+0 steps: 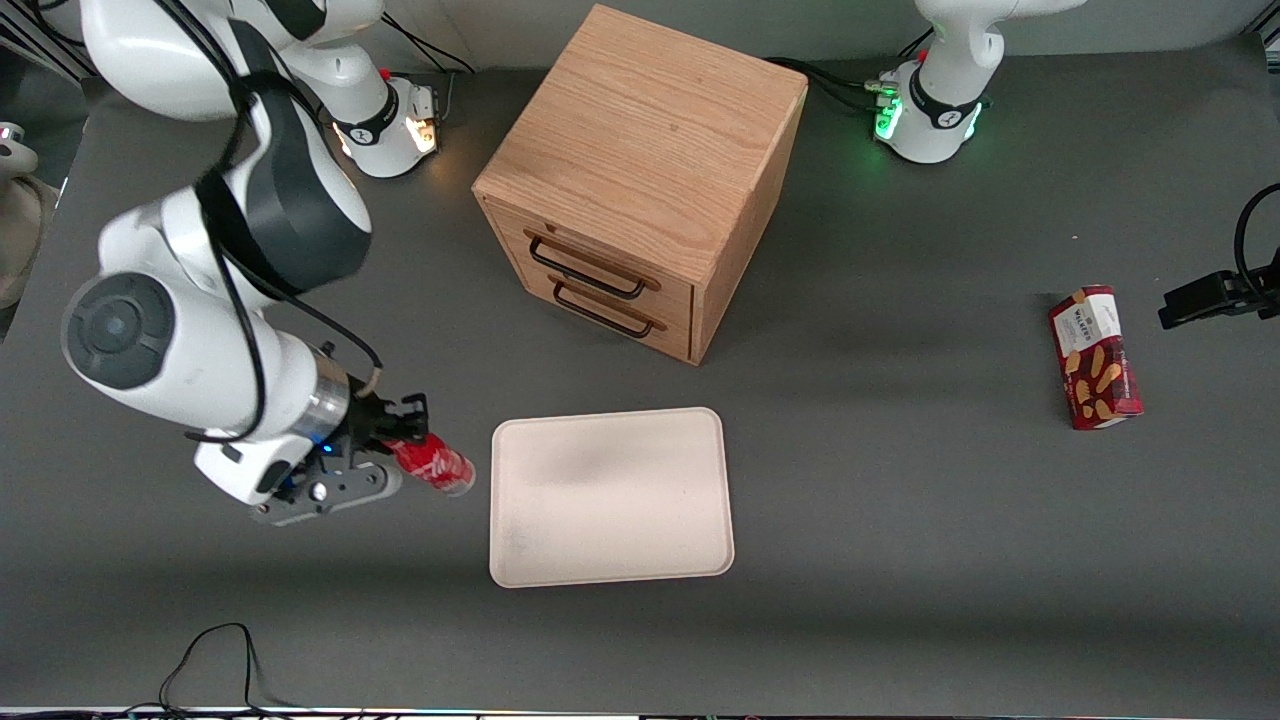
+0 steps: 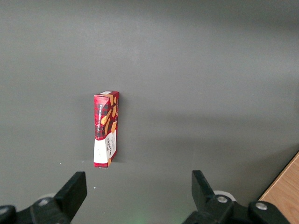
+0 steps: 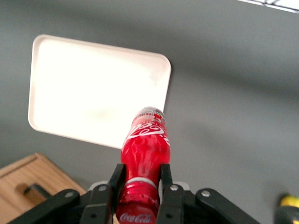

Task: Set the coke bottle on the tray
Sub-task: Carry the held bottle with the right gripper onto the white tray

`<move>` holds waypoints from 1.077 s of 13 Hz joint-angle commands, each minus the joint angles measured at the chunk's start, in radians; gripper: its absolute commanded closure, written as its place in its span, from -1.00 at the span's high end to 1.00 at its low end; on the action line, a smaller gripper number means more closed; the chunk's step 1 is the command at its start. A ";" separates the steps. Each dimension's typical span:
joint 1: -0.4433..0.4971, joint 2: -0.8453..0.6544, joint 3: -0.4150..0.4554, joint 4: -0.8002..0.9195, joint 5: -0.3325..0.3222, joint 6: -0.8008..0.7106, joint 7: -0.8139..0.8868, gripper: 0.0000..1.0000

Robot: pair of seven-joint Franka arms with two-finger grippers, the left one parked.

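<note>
Gripper [image 3: 139, 186] clamping the coke bottle [image 3: 144, 149] near its cap end, holding it tilted above the grey table [image 1: 900, 500], just beside the tray [image 1: 610, 495], toward the working arm's end, wooden drawer cabinet [image 1: 640, 170] sitting farther from the front camera, red snack box [image 1: 1095, 355] lying toward the parked arm's end

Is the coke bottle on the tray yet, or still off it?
Off it. The coke bottle is clamped near its cap in the gripper, beside the tray, whose surface is bare.
</note>
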 commanded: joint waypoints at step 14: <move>0.047 0.254 0.020 0.023 -0.124 0.315 0.024 -1.00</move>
